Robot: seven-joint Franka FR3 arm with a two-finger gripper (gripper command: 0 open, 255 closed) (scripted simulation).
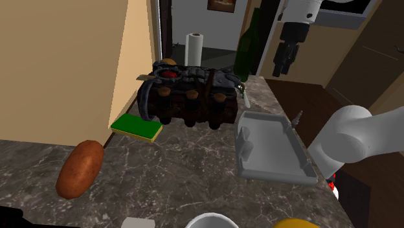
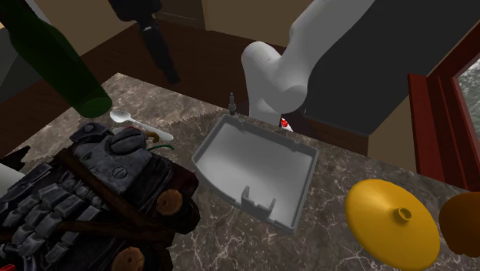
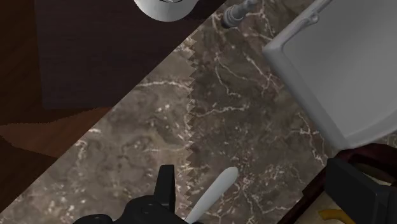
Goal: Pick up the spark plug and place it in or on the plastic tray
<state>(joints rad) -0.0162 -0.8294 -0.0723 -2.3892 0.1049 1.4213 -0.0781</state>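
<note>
Hovering high above the marbled counter [image 3: 159,114], I am holding my pincer [image 3: 252,167] spread wide and pinching nothing. The spark plug [image 3: 238,11] is sitting well ahead of my fingertips, at the counter's edge, just beside a corner of the grey tray [image 3: 343,76], which is lying off to one side of my fingers. I am judging this to be the approach step: next I am needing to travel forward, centre over the plug, then descend.
</note>
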